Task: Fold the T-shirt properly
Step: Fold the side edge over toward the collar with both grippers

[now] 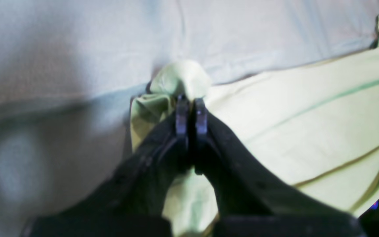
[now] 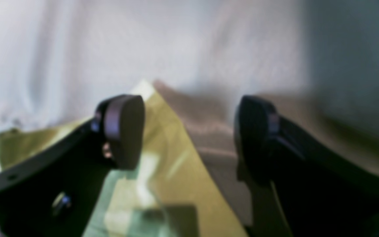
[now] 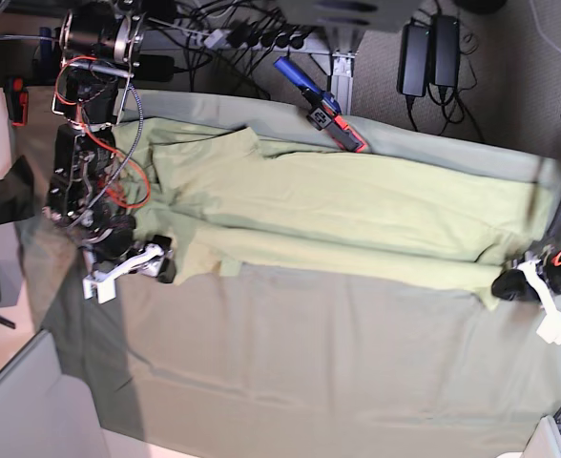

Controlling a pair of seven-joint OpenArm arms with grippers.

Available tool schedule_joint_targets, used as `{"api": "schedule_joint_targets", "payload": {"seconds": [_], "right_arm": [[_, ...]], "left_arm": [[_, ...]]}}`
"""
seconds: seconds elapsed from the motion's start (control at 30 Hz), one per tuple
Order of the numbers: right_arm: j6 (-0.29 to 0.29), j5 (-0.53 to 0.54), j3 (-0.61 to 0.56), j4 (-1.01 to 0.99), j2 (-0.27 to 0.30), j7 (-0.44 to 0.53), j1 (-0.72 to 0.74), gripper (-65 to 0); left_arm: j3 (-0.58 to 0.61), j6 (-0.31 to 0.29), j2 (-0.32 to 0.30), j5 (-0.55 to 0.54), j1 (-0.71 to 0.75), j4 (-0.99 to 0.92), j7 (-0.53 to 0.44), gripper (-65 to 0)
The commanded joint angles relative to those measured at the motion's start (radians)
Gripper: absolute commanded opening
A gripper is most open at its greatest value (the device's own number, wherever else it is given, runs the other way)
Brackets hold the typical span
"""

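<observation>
Grey-green table cloth point(image 3: 309, 363) carries the limp, light T-shirt point(image 3: 357, 215), best gripped at corners: left gripper point(image 1: 191, 110) pinches bunched fabric at centre frame, right gripper point(image 2: 189, 131) is spread.

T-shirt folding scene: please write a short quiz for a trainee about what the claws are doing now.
1. True or false: the left claw is shut on the T-shirt.
2. Which best describes the right claw? A) open B) shut on cloth C) holding a tool
3. Fill in: the T-shirt lies on the ___.

Key: 1 true; 2 A; 3 table cloth
</observation>
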Motion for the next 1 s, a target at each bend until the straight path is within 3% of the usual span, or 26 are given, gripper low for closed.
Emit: {"api": "schedule_joint_targets", "payload": {"seconds": [0.0, 0.2, 0.43, 0.63, 0.8, 0.97], "right_arm": [[0.053, 0.005, -0.012, 0.01, 0.016, -0.005, 0.018, -20.6], [0.085, 0.007, -0.084, 0.015, 0.015, -0.045, 0.002, -22.3], [0.084, 0.107, -0.094, 0.053, 0.015, -0.132, 0.002, -64.6], [0.084, 0.107, -0.079, 0.126, 0.016, -0.154, 0.002, -65.0], [0.085, 0.158, -0.062, 0.255, 0.016, -0.245, -0.006, -65.0], [0.084, 0.167, -0.03, 0.449, 0.019, -0.26, -0.101, -65.0]], "left_arm": [[-0.006, -0.012, -0.019, -0.013, -0.024, 0.015, -0.015, -65.0], [-0.006, -0.012, -0.019, -0.017, -0.024, 0.015, -0.015, -65.0], [-0.006, -0.012, -0.019, -0.017, -0.024, 0.015, -0.019, -65.0], [-0.006, -0.012, -0.02, -0.017, -0.024, 0.015, -0.018, -65.0], [-0.006, -0.012, -0.022, -0.036, -0.024, 0.025, -0.016, -65.0], [-0.006, -0.012, -0.029, -0.085, -0.021, 0.066, 0.032, -65.0]]}}
